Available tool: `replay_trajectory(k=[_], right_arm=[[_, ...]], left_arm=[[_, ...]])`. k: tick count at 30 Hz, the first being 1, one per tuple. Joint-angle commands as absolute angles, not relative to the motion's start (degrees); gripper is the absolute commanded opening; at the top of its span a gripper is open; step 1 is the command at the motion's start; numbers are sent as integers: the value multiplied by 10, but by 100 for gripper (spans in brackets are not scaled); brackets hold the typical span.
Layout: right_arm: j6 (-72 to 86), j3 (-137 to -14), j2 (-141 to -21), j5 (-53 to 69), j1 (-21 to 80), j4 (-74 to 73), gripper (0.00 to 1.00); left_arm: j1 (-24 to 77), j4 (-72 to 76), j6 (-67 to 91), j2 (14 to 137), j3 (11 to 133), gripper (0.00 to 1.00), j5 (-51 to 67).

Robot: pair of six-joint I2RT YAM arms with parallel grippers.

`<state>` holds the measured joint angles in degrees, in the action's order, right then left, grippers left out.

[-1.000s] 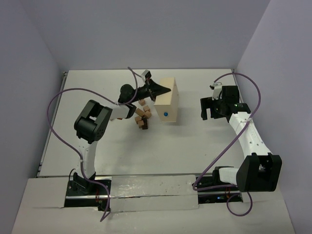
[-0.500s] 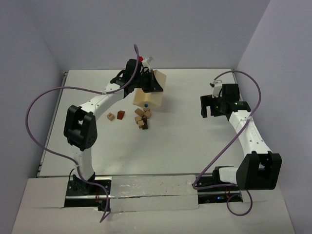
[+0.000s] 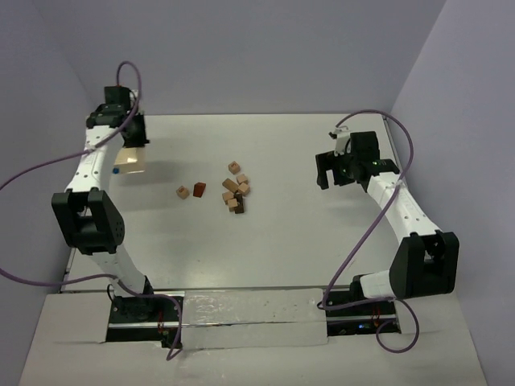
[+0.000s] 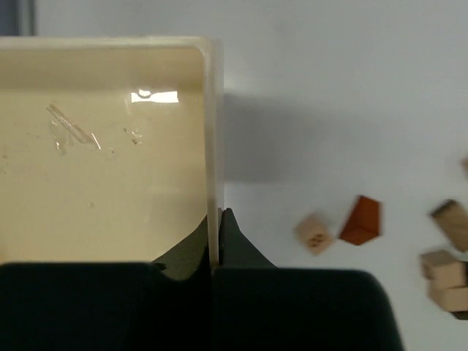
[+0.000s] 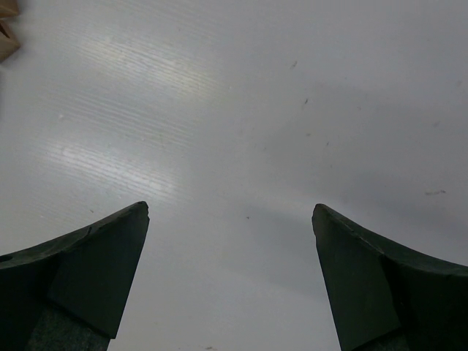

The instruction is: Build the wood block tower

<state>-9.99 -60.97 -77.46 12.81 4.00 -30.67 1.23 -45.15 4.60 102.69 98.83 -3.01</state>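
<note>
Near the far-left corner of the desk [image 3: 282, 241], the left gripper [image 4: 219, 216] is clamped on a wall of the tray [image 4: 102, 161]. Around the desk's middle the blocks [image 3: 234, 193] lie scattered, unstacked. Toward the right edge, the right gripper [image 5: 230, 212] hangs wide open, empty.

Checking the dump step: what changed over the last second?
The left gripper, shut on the tray throughout, swung it from over the blocks to the far left. Two more blocks now show left of the rest. The right gripper stayed open, drifting slightly left.
</note>
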Motion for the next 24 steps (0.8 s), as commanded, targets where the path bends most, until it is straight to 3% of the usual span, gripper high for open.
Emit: replay_trajectory(k=[1,11,24], right_arm=[[-89,-658,-795,139,55,-267,100],[-82,-732,-852,139,64,-282,100],[-78,-752,-868,135,75,-287,100]], left_arm=[[-32,-518,-37,1048,1015,0,-29],[-56,-490,-30,1206,1073,0,-4],[-61,-431,-12,1245,1021,7,8]])
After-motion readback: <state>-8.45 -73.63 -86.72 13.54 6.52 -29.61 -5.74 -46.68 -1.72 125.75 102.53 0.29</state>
